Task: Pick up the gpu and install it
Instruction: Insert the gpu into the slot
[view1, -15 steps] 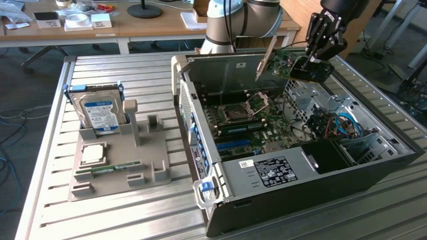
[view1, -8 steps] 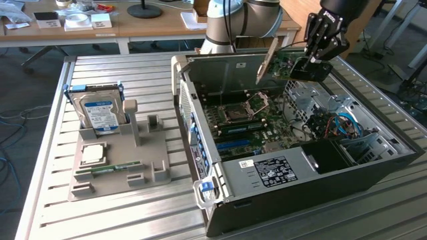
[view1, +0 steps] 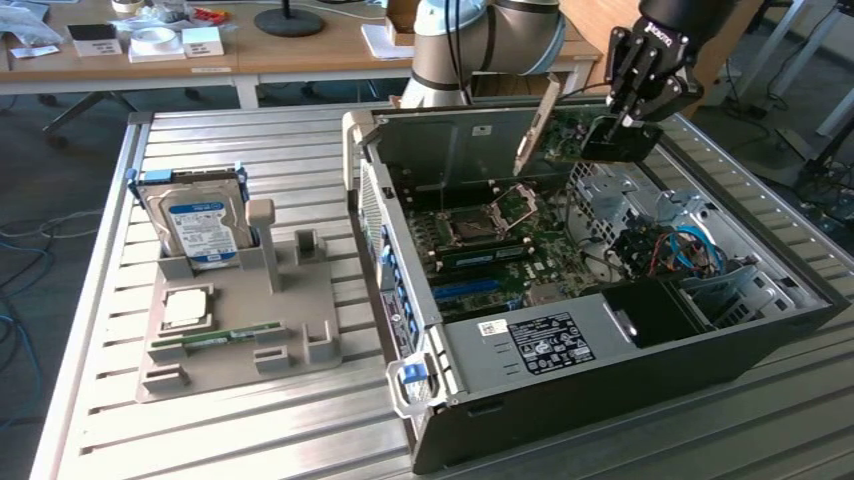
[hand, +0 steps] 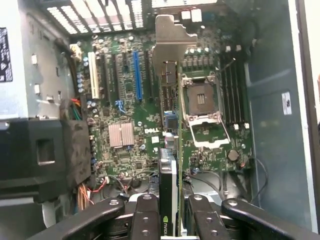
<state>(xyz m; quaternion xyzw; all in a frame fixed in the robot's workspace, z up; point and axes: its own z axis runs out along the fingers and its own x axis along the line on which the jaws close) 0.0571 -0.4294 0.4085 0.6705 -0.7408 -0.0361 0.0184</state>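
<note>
My gripper hangs over the far end of the open computer case, shut on the gpu. The gpu is held upright above the motherboard, its silver bracket slanting down toward the case's back wall. In the wrist view the gpu appears edge-on as a slim slat between my fingers, with its metal bracket at the far end. It hovers between the blue slot and the open CPU socket, clear of the board.
The exterior view's left holds a grey fixture tray with a silver hard drive, a CPU chip and a green memory stick. Inside the case sit a labelled power supply and a drive cage with cables.
</note>
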